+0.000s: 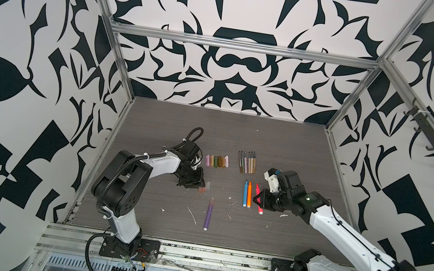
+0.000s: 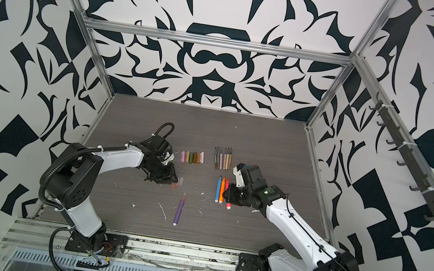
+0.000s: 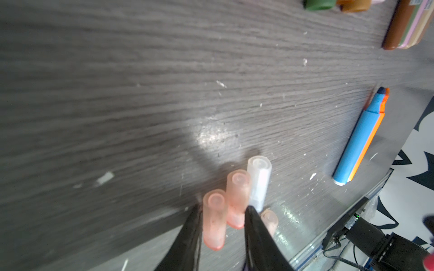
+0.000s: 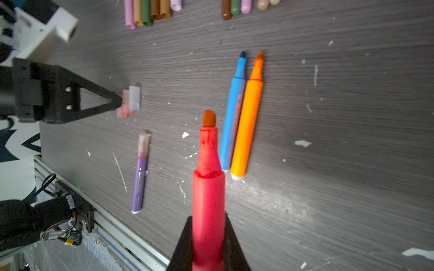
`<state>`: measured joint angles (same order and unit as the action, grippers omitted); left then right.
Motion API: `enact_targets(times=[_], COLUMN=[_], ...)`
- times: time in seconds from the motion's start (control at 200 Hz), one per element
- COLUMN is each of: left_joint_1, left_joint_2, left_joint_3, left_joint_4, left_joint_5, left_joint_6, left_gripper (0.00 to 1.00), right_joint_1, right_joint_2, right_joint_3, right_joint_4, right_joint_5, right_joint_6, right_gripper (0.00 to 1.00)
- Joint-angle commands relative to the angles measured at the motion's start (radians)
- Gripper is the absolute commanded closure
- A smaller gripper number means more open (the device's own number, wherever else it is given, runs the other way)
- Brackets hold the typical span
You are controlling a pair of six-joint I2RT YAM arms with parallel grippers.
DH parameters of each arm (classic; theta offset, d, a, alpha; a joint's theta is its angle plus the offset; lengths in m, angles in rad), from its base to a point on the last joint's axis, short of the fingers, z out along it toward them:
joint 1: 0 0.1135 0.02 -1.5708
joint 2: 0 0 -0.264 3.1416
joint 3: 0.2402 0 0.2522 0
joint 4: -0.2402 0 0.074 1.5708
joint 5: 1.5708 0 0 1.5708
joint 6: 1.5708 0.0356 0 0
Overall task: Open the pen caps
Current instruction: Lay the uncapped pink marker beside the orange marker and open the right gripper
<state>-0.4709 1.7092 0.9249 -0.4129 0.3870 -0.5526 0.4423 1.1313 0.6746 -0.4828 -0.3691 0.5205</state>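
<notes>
Left end effector: low over the table, jaws parted and straddling loose translucent caps. The caps lie on the surface in a tight cluster, one clearer than the pinkish rest. No squeeze is evident, so I read the jaws as open.

Opaque caps: a neat row further back, off their pens.

Purple pen: lies alone near the front centre. Its cap is on, and it is the only one I can see left to pull.

Thin pens: a row right of the opaque caps, nibs bare.

Blue pen and orange pen: side by side and touching, uncapped.

Right end effector: clamped on the barrel of the pink pen, nib exposed, just beside the orange one.

Handling, my judgement:
- The caps are light, stiff, smooth hollow tubes. They will likely roll or skid if nudged.
- The fit is probably friction only.
- For the purple pen, hold the barrel mid-length with one end effector and pinch the cap across its width with the other, clear of the seam.
- Pull straight along the axis, since a skewed pull may bind.
- Bare nibs could smear.
</notes>
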Motion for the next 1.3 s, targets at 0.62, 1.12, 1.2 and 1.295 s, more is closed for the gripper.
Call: enact_targets(times=[0.62,1.12,1.2,1.295], left_joint_1=[0.020,0.026,0.026,0.025], left_joint_2=[-0.165,-0.235,-0.239,-0.248], left_joint_3=[-0.015,0.000,0.002,0.003], left_joint_4=[-0.054,-0.084,-0.084,-0.084], left_joint_5=[-0.037,-0.045,-0.039,-0.040], left_joint_6=[0.005,-0.003,-0.004,-0.010], left_gripper=[0.61,0.60,0.60,0.60], right_joint_1=[-0.154,-0.155,-0.155,-0.155], right_joint_2=[0.396,0.390,0.390,0.388], right_joint_3=[0.000,-0.021,-0.022,-0.024], right_joint_4=[0.308,0.326,0.326,0.326], right_joint_5=[-0.172,-0.156,-0.157,-0.158], right_joint_6=[-0.077,-0.077,-0.079,-0.079], right_gripper=[1.00,0.70,0.70,0.69])
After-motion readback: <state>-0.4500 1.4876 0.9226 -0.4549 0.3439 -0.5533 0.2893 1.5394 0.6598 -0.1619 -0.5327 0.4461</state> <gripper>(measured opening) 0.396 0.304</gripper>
